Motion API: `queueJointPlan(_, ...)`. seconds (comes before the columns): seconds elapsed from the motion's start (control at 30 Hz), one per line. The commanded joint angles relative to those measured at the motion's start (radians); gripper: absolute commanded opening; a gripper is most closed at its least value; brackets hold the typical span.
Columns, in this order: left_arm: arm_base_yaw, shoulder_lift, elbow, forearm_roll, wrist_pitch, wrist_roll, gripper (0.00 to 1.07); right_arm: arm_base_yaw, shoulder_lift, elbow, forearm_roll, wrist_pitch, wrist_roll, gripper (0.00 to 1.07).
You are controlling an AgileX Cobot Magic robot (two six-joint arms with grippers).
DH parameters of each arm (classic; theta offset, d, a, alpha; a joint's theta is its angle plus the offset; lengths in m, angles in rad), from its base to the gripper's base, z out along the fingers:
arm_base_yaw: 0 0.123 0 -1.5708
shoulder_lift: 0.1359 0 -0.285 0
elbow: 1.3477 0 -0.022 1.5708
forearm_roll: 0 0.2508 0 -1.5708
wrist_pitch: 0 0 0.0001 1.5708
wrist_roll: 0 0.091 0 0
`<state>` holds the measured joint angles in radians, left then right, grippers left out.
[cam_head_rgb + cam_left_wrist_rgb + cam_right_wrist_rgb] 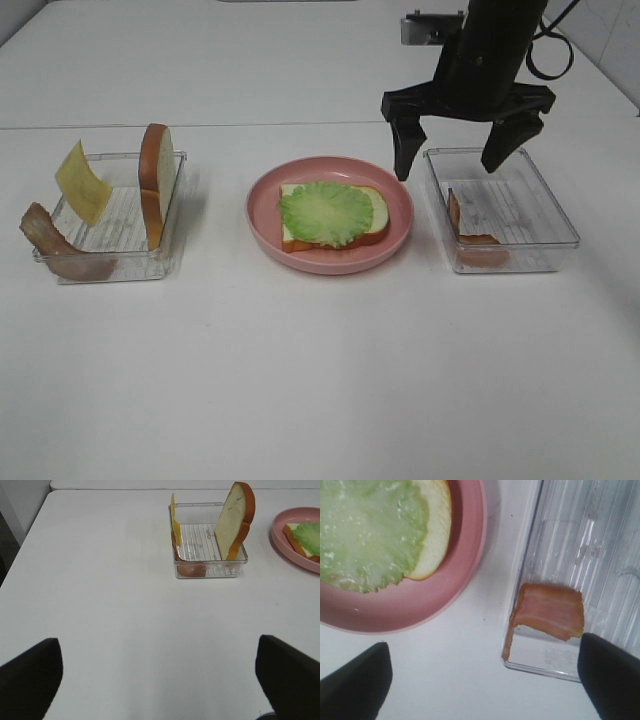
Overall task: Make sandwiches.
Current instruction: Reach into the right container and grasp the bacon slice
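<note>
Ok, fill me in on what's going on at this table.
The right claw hangs open over the right tray, above the bacon lying in it. On the plate a bread slice is topped with lettuce. The left tray holds an upright slice, cheese and a bacon strip draped over its rim. The left claw is open and empty, well short of that tray.

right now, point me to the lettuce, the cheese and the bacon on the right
lettuce (325,213), exterior high view, middle of the green leaf
cheese (82,181), exterior high view, centre of the yellow square
right bacon (551,611), right wrist view, middle of the strip's flat top
</note>
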<state>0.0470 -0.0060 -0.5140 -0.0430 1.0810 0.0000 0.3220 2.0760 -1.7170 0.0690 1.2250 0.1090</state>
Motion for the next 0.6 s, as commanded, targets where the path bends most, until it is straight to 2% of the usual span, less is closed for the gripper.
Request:
queueJointPlan(0.03, -0.005, -0.012, 0.000, 0.003, -0.006, 0.000, 1.02, -0.017, 0.010, 0.041, -0.022, -0.025, 0.007, 0.94)
queueJointPlan(0.27, -0.005, -0.012, 0.000, 0.003, -0.006, 0.000, 1.02, -0.052, 0.060, 0.048, -0.002, -0.052, 0.004, 0.91)
queueJointPlan(0.6, -0.005, -0.012, 0.000, 0.003, -0.006, 0.000, 1.02, -0.051, 0.112, 0.049, 0.015, -0.066, 0.002, 0.88)
